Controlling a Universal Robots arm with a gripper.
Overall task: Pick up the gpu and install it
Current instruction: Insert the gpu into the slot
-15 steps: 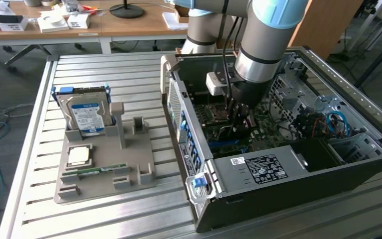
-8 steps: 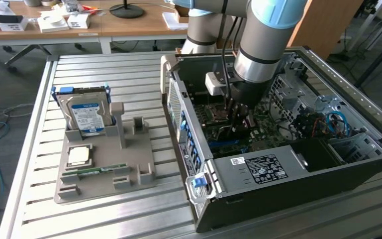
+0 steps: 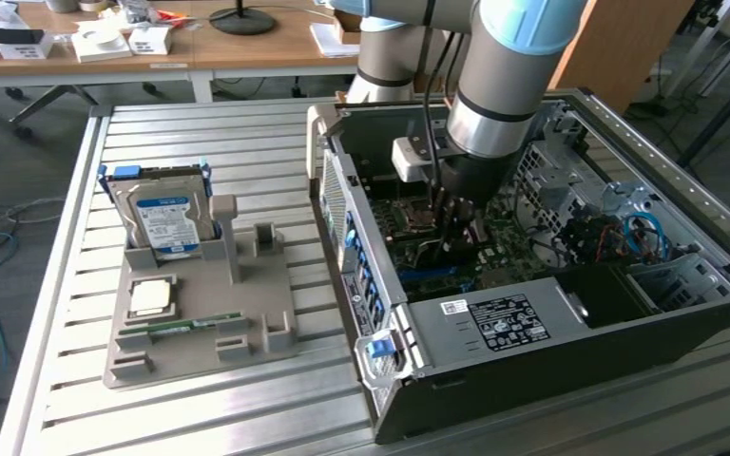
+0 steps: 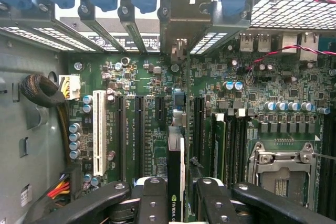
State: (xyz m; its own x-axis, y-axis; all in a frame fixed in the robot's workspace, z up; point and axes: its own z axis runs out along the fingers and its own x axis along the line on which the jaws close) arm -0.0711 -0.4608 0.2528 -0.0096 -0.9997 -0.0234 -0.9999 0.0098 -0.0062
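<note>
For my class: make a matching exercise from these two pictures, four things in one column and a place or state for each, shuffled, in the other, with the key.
Things
1. gpu
2. hard drive
3. gripper
4. memory stick

Places or states
A. standing on its long edge in the grey holder, near its front
B. inside the open computer case, over the motherboard
C. standing upright at the back of the grey holder
D. edge-on between the fingers, above a motherboard slot

Pairs: 1-D, 2-C, 3-B, 4-A
</note>
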